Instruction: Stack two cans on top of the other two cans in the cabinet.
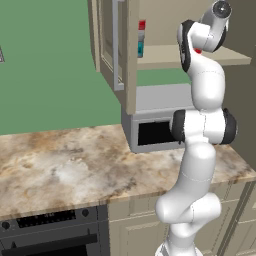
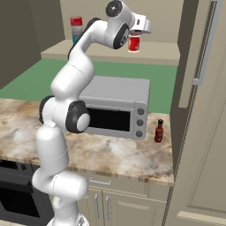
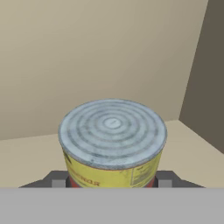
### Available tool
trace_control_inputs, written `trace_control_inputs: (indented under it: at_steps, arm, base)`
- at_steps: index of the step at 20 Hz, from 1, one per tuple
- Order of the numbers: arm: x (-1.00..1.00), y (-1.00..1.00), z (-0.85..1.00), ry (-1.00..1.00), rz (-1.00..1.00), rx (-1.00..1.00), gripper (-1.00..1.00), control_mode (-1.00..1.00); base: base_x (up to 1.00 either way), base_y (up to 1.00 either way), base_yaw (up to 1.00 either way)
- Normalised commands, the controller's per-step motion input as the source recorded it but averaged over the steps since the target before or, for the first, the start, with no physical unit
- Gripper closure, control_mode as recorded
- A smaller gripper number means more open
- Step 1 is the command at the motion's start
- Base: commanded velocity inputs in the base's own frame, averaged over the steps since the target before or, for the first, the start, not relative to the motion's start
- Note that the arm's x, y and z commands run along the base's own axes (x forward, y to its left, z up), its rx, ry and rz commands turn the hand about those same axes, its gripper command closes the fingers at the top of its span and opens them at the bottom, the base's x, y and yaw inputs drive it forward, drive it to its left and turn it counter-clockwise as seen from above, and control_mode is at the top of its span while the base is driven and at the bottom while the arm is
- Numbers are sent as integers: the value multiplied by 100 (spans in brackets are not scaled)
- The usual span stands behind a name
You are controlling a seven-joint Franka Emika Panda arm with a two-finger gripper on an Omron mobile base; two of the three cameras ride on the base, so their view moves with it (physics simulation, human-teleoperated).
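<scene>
right under my wrist camera sits a ribbed grey metal lid on a yellow-labelled can with a red band (image 3: 112, 144), pinched between my gripper (image 3: 112, 183) fingers, which have closed onto its sides. from the right base view it appears to sit on top of a red can on the flat tan shelf (image 2: 159, 52) of the beige wooden cabinet (image 1: 131, 55). at ten o'clock of it, a red-and-grey can (image 2: 76, 24) stands on a teal can (image 1: 140, 49).
</scene>
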Motion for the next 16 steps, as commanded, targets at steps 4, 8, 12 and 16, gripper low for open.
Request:
trace_control_inputs:
  at_steps: [4, 8, 12, 16]
  arm:
    - [6, 0, -9, 1, 0, 0, 100, -100]
    - [8, 0, -5, 0, 0, 0, 100, -100]
    - [0, 0, -11, 3, 0, 0, 100, -100]
    - [0, 0, -14, 7, 0, 0, 100, -100]
  base:
    - [0, 0, 0]
    - [0, 0, 0]
    - [0, 0, 0]
    - [0, 0, 0]
